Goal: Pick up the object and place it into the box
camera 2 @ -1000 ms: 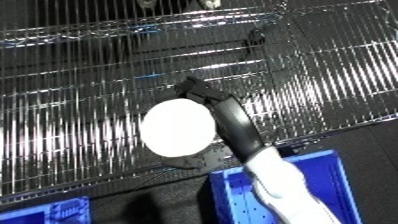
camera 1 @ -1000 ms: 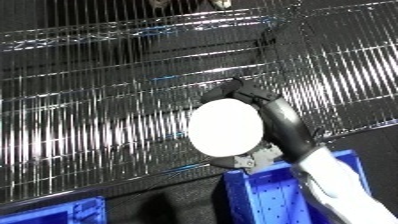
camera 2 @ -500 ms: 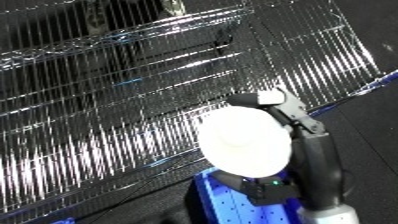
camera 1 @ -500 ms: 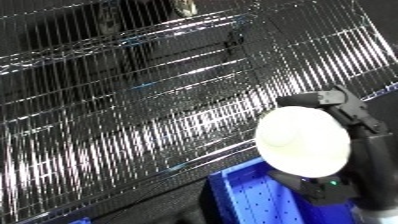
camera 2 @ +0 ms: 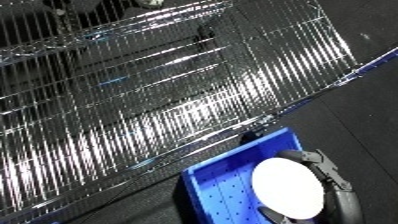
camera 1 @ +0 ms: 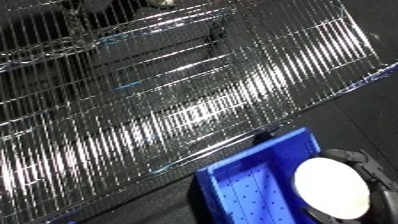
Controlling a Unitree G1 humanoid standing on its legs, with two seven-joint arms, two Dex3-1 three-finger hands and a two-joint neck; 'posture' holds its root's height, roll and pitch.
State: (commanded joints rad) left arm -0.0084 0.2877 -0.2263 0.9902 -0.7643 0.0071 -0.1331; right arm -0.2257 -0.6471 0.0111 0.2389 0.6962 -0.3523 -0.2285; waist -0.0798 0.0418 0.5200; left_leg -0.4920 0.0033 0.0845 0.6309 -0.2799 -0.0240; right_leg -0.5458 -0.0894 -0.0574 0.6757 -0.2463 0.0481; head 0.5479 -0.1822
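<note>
Left eye view: the white disc (camera 1: 330,188) sits over the blue bin (camera 1: 258,167), beside the wire shelf (camera 1: 160,90). Right eye view: the right hand (camera 2: 333,180) grasps the disc, black fingers curled round its rim, above the bin's interior.

Right hand (camera 2: 330,181): mostly hidden behind the white disc (camera 2: 286,189); only dark fingers curled round its right rim show (the palm is out of sight).
Right forearm: cut off at the lower right edge.
Blue bin (camera 2: 226,189): near part cut off by the lower edge; its floor under the disc is hidden.
Left hand: shows in neither view.
Wire shelf (camera 1: 160,95): runs off the left and far edges; dark shapes at its far left are too blurred to tell.
</note>
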